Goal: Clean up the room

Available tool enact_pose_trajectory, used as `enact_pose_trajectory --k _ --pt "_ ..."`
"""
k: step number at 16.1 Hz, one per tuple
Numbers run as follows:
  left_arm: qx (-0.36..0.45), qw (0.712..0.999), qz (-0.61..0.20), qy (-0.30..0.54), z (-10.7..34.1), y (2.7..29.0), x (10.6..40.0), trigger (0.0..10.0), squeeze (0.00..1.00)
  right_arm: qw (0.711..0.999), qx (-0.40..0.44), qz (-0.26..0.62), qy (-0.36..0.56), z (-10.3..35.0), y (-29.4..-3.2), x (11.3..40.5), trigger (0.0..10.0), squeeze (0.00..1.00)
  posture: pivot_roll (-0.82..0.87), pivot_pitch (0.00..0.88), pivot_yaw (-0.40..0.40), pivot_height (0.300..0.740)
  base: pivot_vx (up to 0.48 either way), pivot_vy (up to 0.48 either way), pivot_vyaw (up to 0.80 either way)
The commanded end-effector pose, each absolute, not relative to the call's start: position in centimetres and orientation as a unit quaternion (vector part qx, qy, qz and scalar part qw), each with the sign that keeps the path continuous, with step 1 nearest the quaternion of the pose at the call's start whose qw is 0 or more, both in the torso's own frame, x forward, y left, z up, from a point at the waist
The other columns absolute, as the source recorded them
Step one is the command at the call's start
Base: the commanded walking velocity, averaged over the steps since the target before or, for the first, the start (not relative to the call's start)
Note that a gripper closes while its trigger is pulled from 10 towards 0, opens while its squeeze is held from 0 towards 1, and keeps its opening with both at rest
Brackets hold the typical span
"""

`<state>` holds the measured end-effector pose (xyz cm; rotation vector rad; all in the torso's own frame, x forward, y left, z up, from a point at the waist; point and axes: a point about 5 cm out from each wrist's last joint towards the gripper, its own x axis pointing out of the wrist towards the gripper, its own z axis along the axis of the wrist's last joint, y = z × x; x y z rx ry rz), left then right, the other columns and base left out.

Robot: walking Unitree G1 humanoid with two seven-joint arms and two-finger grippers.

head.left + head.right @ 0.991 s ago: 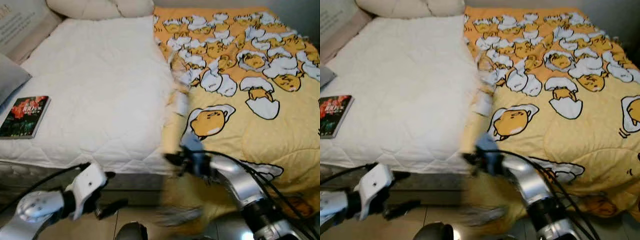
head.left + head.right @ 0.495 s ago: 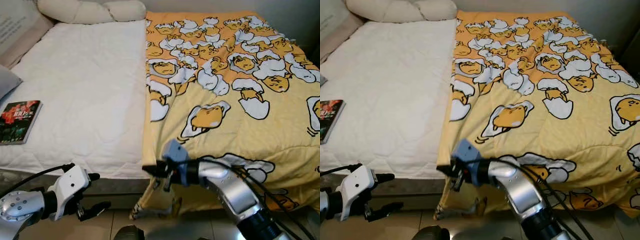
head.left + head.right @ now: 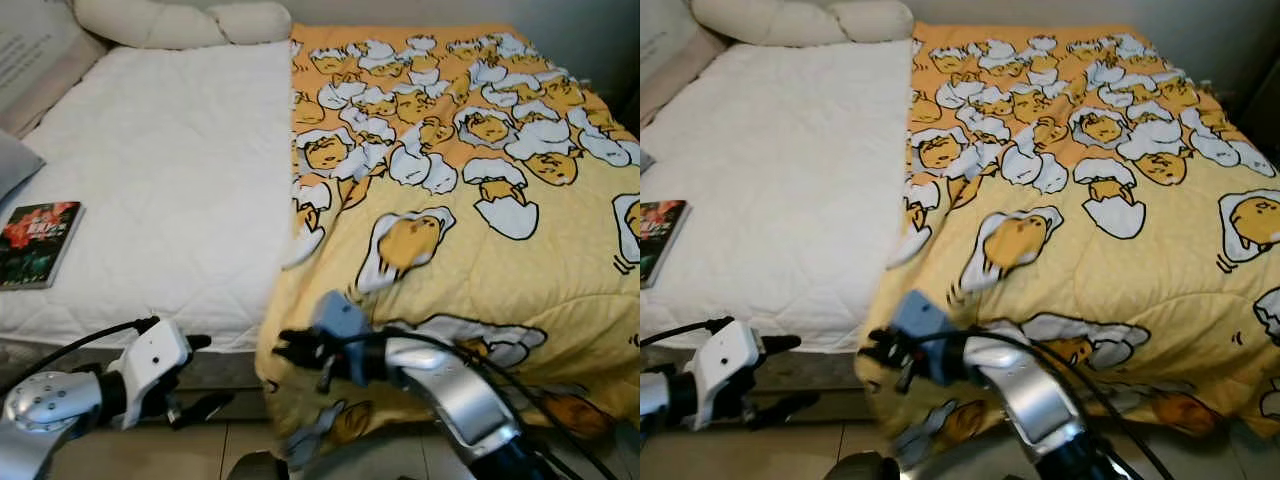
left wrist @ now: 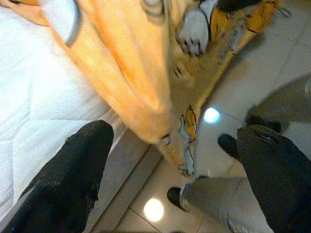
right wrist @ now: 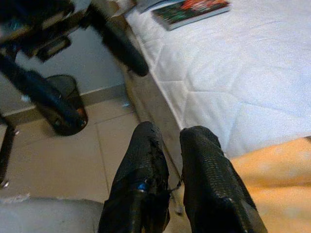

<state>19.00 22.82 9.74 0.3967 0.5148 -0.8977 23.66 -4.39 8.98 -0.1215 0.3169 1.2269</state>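
A yellow blanket (image 3: 470, 240) printed with egg characters covers the right half of the bed, and its lower left corner hangs over the front edge toward the floor. My right gripper (image 3: 282, 350) hovers at that hanging edge. In the right wrist view its fingers (image 5: 199, 160) are pressed nearly together with no cloth visible between the tips, and the blanket lies just beside them. My left gripper (image 3: 208, 375) is open, low in front of the bed base and left of the blanket corner (image 4: 180, 145). A book (image 3: 38, 230) lies on the bare white mattress (image 3: 170, 170).
Two cream pillows (image 3: 180, 20) sit at the head of the bed and a grey cushion (image 3: 12, 165) at the left edge. A black wastebasket (image 5: 63, 109) stands on the tiled floor (image 4: 252, 82) beside the bed.
The blanket has settled flat, and its lower left edge has shifted left over the mattress's front. My right gripper moved slightly left with it. The view also shifted over the last second.
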Motion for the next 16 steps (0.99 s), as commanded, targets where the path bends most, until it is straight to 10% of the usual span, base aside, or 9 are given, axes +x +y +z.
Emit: enact_pose_trajectory --k 1,8,16 --pt "0.197 0.853 -0.418 0.243 9.7 22.9 19.3 10.0 0.15 0.815 -0.049 0.559 0.146 9.3 -4.9 23.8 10.0 0.0 0.14 0.0 0.052 0.74 0.0 0.0 0.0" --pt "0.093 0.979 -0.113 0.141 9.7 20.5 24.0 10.0 0.14 0.981 0.003 0.119 0.155 7.5 -14.4 27.2 10.0 0.0 0.08 0.0 0.061 0.74 0.0 0.0 0.0" --pt "0.109 0.984 -0.054 0.131 9.1 19.1 24.1 10.0 0.13 0.985 0.044 0.032 0.164 5.8 -15.1 26.1 10.0 0.0 0.08 0.0 0.052 0.74 0.0 0.0 0.0"
